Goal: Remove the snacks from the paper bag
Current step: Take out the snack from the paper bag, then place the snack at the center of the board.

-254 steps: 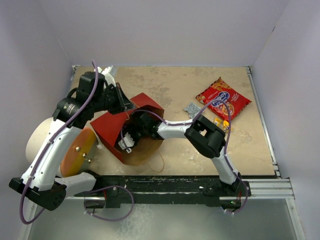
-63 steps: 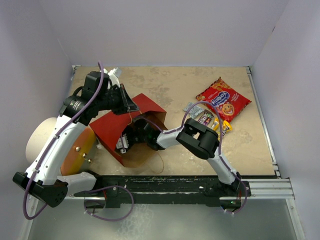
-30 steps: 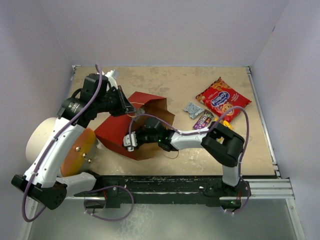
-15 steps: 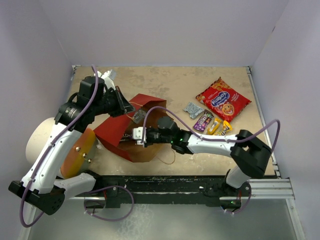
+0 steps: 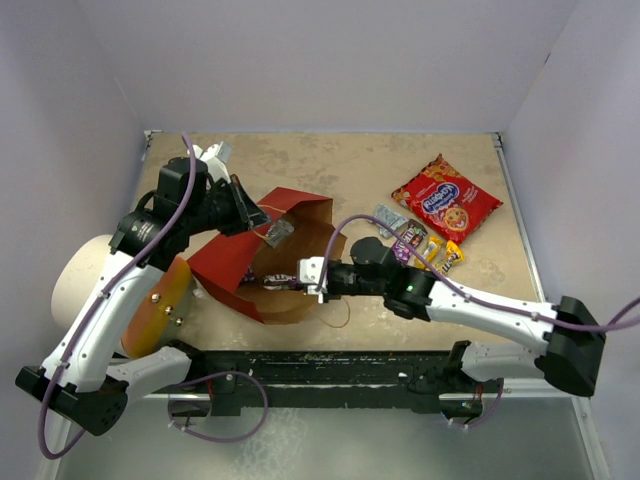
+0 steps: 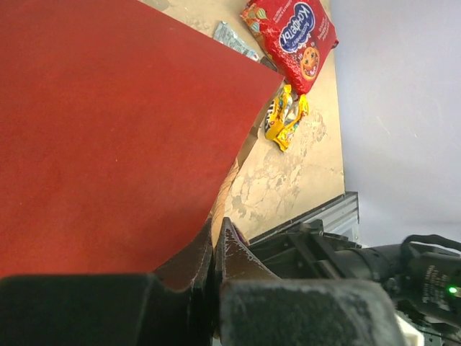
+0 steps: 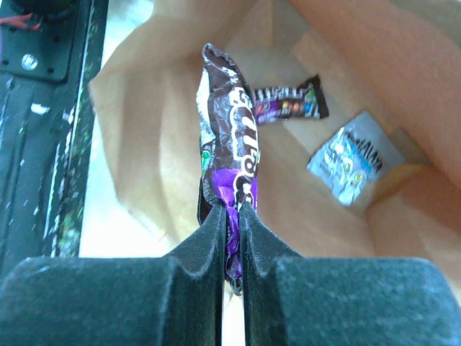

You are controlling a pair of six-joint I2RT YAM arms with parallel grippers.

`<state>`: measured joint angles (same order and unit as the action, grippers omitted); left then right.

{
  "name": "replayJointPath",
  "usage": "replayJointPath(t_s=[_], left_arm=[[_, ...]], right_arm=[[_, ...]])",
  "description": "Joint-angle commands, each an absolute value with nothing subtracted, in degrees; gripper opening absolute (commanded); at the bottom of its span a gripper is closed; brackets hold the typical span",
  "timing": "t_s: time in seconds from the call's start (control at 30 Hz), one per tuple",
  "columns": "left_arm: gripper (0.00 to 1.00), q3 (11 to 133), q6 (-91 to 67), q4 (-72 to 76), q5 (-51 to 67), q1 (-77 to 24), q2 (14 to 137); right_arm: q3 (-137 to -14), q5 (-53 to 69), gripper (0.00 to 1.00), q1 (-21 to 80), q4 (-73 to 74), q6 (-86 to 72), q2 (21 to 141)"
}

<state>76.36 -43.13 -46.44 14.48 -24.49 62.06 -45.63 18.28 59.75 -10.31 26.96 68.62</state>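
The right gripper (image 7: 230,209) has its two dark fingers pinched tight on the lower end of a purple packet (image 7: 229,137), which stands up crumpled and shiny between them. Behind it opens the brown inside of the paper bag (image 7: 144,144), where a dark brown packet (image 7: 288,108) and a silvery packet (image 7: 353,158) lie apart near the far end. A black rail (image 7: 43,108) runs down the left edge.

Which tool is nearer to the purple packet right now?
Right. The right tool is shut on the purple packet at the mouth of the paper bag. The left tool pinches the bag's cord handle, apart from the packet.
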Motion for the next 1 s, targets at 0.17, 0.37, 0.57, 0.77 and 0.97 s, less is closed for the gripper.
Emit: replayJointPath(t_s=[0.17,0.37,0.57,0.77,0.97], left_arm=[[0.01,73.8,-44.8,-42.4,14.0,-24.2,59.6],[0.01,73.6,-44.7,-42.6,14.1,-24.2,59.5],[0.03,73.8,-44.6,-43.3,14.1,-24.2,59.4],[0.05,74.4,-44.7,-44.0,13.6,-24.2,59.2],[0.06,75.1,-44.6,-44.7,13.9,-24.2,59.4]], right_arm=[[-55.7,-2.2,0.00,60.1,17.2,26.2,53.6],[-56.3,-31.8,0.00,60.1,7.8,7.2,48.1],[-55.1,-58.0,0.00,59.7,0.9,-6.1,52.0],[-56.9,-51.2,0.00,47.9,8.1,-34.7,60.5],[-59.7,-44.6,0.00,35.5,17.4,-59.0,70.9]])
